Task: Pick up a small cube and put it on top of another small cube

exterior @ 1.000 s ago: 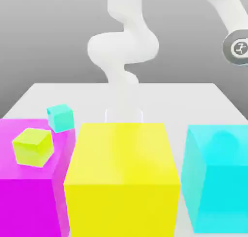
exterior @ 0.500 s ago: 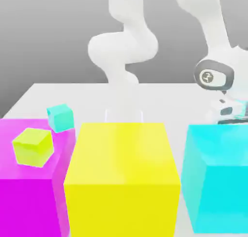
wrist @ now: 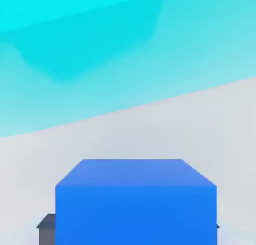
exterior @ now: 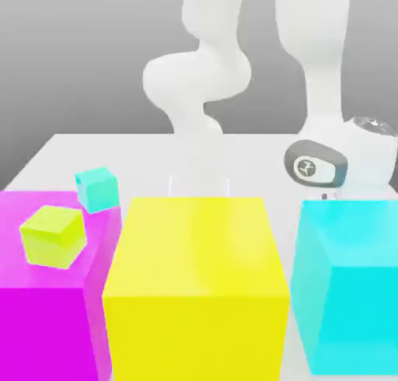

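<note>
- Nearest in the exterior view: three big plain blocks in a row along the front of the pale grey bench (exterior: 54, 150) — a large magenta block (exterior: 47, 309) on the exterior view's left, a large yellow block (exterior: 194, 282) in the middle, a large cyan block (exterior: 350, 282) on the right.
- A small yellow-green cube (exterior: 53, 235) sits tilted on top of the magenta block.
- Just behind it, a small teal cube (exterior: 98, 189), also tilted, near the magenta block's back edge; what it rests on cannot be told.
- Behind the cyan block the white robot arm (exterior: 311, 68) reaches down; its wrist sits low, just above that block's back edge.
- Hand view: the small, plain, deep blue cube (wrist: 135, 204) lies close under the camera on the grey bench, beside a wall of the cyan block.
- Claw drawn narrow on the blue cube; dark fingertips (wrist: 46, 228) show at the cube's sides.
- Farthest: the arm's white base column, at the bench's middle rear.
</note>
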